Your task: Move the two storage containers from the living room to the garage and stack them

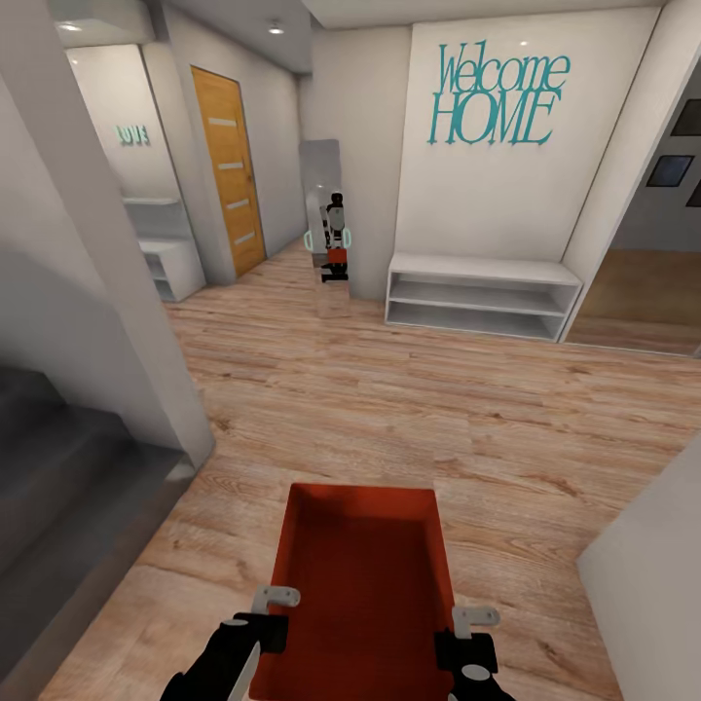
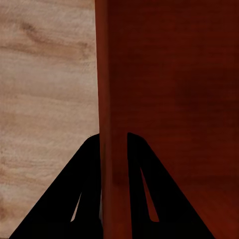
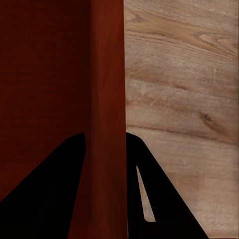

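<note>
The left claw [image 2: 113,144] pinches the left wall of a bin [image 1: 360,574], one finger inside and one outside; the right claw [image 3: 105,142] pinches the right wall the same way. The bin, orange-red and lidless, hangs between both claws low at the near middle of the head view, above a light wood-plank floor [image 1: 409,409]. Farther off, a white low shelf [image 1: 479,294] stands against a wall carrying teal "Welcome HOME" lettering [image 1: 498,95]. Left of it a tall mirror [image 1: 326,226] reflects the robot, and a wooden door [image 1: 230,170] sits farther left. Dark grey steps [image 1: 58,467] lie at the near left.
</note>
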Robot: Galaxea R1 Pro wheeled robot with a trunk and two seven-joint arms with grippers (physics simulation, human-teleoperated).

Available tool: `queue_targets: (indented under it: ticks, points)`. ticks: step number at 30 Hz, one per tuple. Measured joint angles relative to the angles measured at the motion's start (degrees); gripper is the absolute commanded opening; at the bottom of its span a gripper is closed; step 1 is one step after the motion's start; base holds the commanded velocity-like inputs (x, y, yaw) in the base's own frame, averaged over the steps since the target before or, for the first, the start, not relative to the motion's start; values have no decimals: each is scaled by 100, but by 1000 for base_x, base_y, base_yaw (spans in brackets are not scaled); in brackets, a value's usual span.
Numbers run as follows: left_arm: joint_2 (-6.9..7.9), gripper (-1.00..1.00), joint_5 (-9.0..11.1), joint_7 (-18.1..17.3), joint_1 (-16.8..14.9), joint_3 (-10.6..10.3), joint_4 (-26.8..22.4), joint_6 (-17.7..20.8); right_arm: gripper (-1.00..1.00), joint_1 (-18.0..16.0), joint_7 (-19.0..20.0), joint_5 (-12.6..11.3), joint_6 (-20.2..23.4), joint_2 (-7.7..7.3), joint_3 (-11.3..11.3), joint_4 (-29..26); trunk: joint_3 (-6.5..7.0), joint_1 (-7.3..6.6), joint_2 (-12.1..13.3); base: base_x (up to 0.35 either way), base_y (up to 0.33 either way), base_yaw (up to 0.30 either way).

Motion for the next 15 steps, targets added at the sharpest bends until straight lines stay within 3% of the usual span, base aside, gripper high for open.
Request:
queue_targets:
  ticks: [12,15]
  points:
    - [-2,-100,0,-1,0,-3,-29,-2,-100,0,-4,-9,2,-13,4,-40,0,0,0,1,0,0]
    - [-3,-100,4,-1,0,-1,-1,-5,-100,2,0,-28,3,-13,17,-19,0,-2,0,144,0,0]
